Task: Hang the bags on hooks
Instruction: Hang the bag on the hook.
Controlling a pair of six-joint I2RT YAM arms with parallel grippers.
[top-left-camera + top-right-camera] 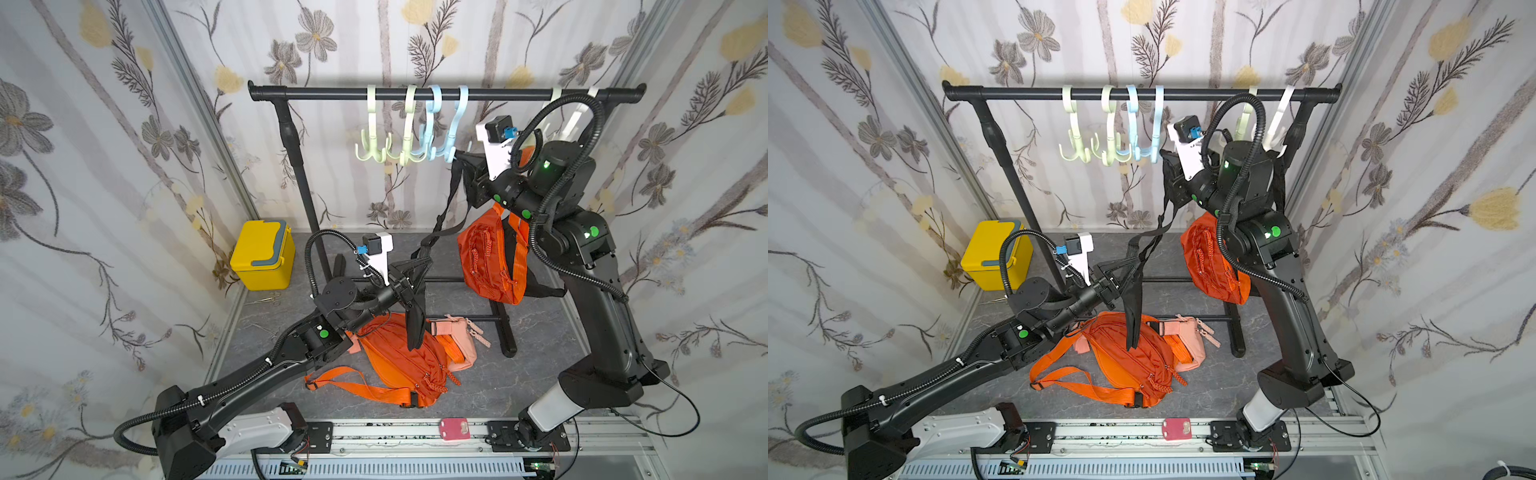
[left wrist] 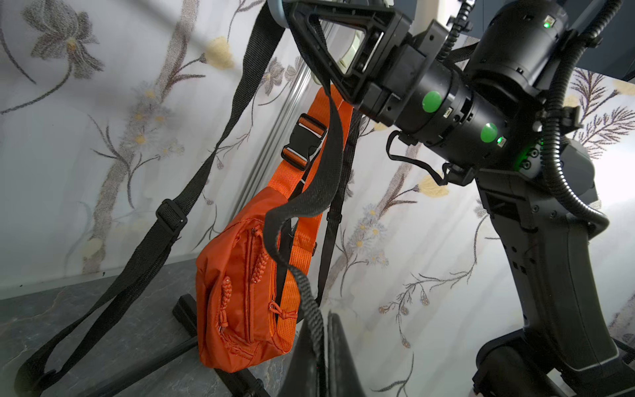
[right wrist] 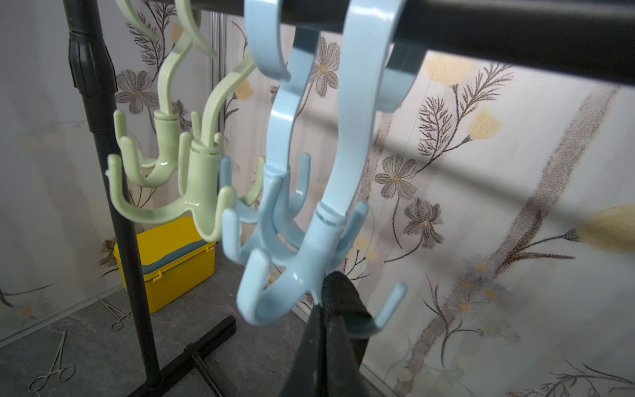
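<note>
Right wrist view: right gripper (image 3: pixel 331 292) pinches black strap (image 3: pixel 338 302) at blue hook (image 3: pixel 309 261) | Top views: left gripper (image 1: pixel 409 286) clamps black bag (image 1: pixel 415 324)

Left arm reaches low, forward and inward from its base, wrist near level; left gripper (image 1: pixel 415 286) clamped tight, jaws together. Right arm stands tall, elbow high, forearm angled back toward centre; right gripper (image 3: pixel 338 295) raised well above the left, jaws closed, fingertips (image 3: pixel 343 309) pointing away from its base
</note>
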